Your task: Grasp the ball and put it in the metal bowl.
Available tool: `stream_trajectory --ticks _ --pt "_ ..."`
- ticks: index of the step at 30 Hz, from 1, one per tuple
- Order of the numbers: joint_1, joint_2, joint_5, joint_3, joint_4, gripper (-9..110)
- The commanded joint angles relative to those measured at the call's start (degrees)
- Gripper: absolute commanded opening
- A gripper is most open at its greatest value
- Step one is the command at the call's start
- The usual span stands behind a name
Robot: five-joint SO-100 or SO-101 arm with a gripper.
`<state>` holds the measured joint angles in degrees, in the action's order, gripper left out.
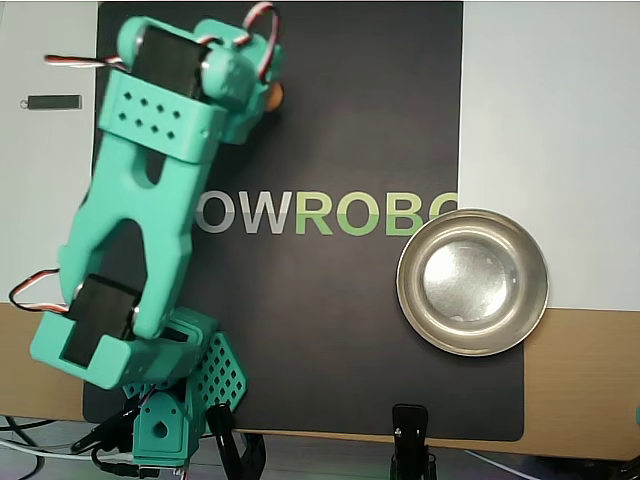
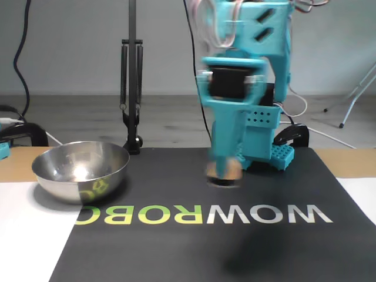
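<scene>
The teal arm reaches to the far left part of the black mat in the overhead view. My gripper (image 2: 224, 169) points down and is blurred in the fixed view. It looks shut on the small orange-tan ball (image 2: 230, 170), which hangs well above the mat over a dark shadow. In the overhead view only an orange edge of the ball (image 1: 273, 95) shows beside the gripper (image 1: 262, 100); the wrist hides the fingers. The shiny metal bowl (image 1: 405, 285) stands empty at the mat's right edge, far from the gripper. It is at the left in the fixed view (image 2: 82, 179).
A black mat with WOWROBO lettering (image 1: 330, 330) covers the table's middle. Black clamps (image 1: 410, 440) sit at the near edge. A black stand pole (image 2: 132, 76) rises behind the bowl. A small dark bar (image 1: 52, 102) lies at the far left.
</scene>
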<state>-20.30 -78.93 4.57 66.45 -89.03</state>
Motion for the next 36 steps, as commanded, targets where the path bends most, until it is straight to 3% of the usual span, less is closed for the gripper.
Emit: stream_trajectory --ticks 1,36 --pt "-1.49 -2.9 0.0 -0.35 0.53 22" --pt "-29.62 -2.02 0.0 -1.05 0.7 22"
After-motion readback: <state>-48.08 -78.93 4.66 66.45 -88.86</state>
